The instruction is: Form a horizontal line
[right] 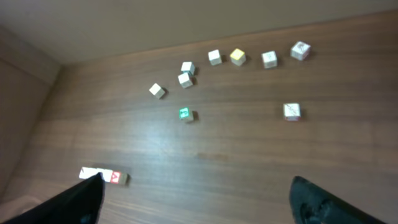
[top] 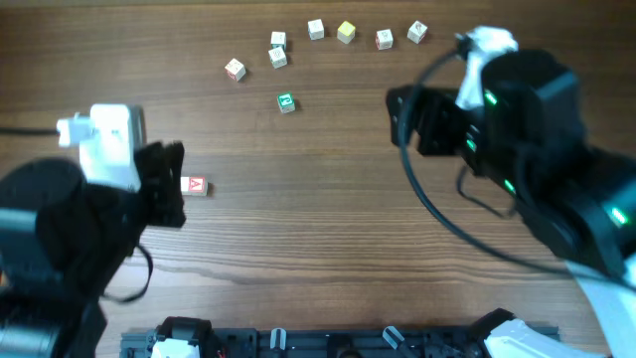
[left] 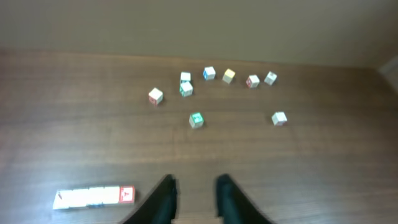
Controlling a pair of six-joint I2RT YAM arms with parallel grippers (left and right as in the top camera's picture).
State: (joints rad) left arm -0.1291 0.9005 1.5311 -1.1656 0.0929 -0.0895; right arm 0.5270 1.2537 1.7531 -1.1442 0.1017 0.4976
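Black fingers of the left gripper point(left: 196, 202) stand slightly apart and hold nothing. The line point(left: 93, 196) lies flat near them, untouched, with its red "A" end toward the fingers. The right gripper point(right: 199, 205) is spread wide and empty above bare wood. The brown wooden table point(top: 328, 219) carries loose cubes point(top: 316, 30) in a far arc, with one green cube point(top: 286, 101) nearer.
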